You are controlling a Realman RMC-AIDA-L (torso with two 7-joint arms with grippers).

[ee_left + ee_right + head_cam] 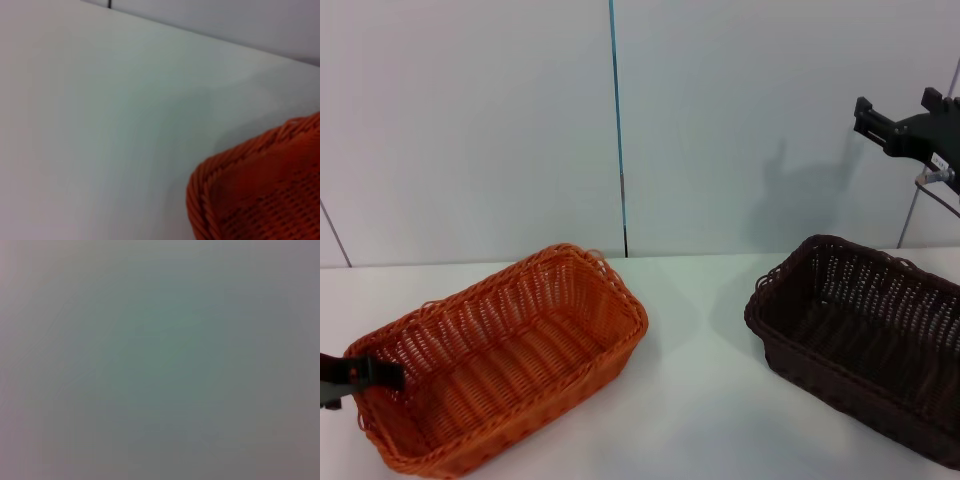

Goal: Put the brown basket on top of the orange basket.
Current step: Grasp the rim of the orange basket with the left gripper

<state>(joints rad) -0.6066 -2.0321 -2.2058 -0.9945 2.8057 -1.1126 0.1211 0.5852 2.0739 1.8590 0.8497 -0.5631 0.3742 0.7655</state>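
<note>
1. Nearest the head camera sits the orange basket [500, 365], at about 8 o'clock on the white table [690, 400], empty, its long axis running toward 2 o'clock. Its braided corner also shows at the lower right of the left wrist view [255, 185].
2. At 4 o'clock lies the brown basket [865, 340], upright, empty, well apart from the orange one, partly cut by the frame edge.
3. Handling, as I judge it: woven wicker, so light, fairly stiff yet springy; open weave and a rough braid give good friction. It is unlikely to break, but a thin wall may flex.
4. Best hold, I judge: pinch the braided rim at the middle of a wall, one finger inside and one outside, so it hangs level.
5. Left gripper [355, 375] is at 8 o'clock, low, at the orange basket's near end rim; contact is unclear, and I cannot tell its opening.
6. Right gripper [910, 128] hangs high at 2 o'clock, above the brown basket, holding nothing; whether spread or pressed together I cannot tell. Its wrist view shows only blank grey.
</note>
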